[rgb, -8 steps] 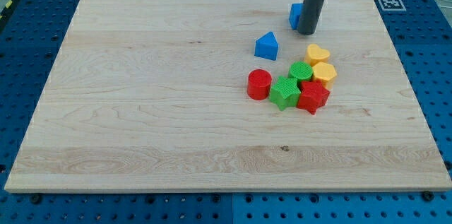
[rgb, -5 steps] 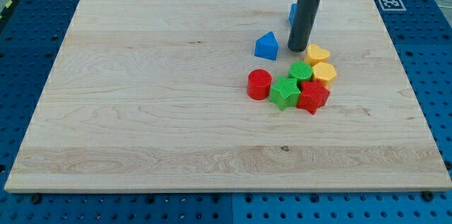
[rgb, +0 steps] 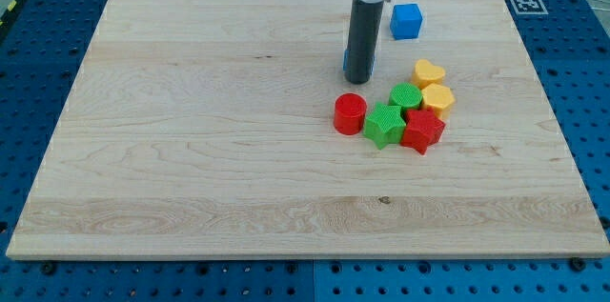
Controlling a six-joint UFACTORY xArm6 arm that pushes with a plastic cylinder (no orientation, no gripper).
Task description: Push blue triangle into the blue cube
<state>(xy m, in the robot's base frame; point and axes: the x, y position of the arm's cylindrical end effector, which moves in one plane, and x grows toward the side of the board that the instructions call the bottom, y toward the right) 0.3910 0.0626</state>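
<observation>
- My tip (rgb: 358, 80) rests on the wooden board (rgb: 191, 150), right of its middle and nearer the top edge than the bottom edge.
- The rod has no jaws; it is a plain dark cylinder ending in that tip.
- The blue triangle (rgb: 345, 58) is almost wholly hidden behind the rod; only thin blue slivers show at the rod's left and right sides, so I cannot tell whether the tip touches it.
- The blue cube (rgb: 407, 20) sits near the top edge, toward the top right corner, up and to the right of the rod and apart from it.
- Just below and right of the tip lies a tight cluster: a red cylinder (rgb: 350, 113), a green star (rgb: 384, 124), a second green block (rgb: 407, 96) whose shape is unclear, a red star (rgb: 422, 131), a yellow heart (rgb: 429, 74) and another yellow block (rgb: 438, 100).
- The board between the rod and the blue cube is bare; the cluster lies on the bottom side of that stretch.
- A square marker (rgb: 526, 2) sits off the top right corner on the blue pegboard (rgb: 591, 73).
</observation>
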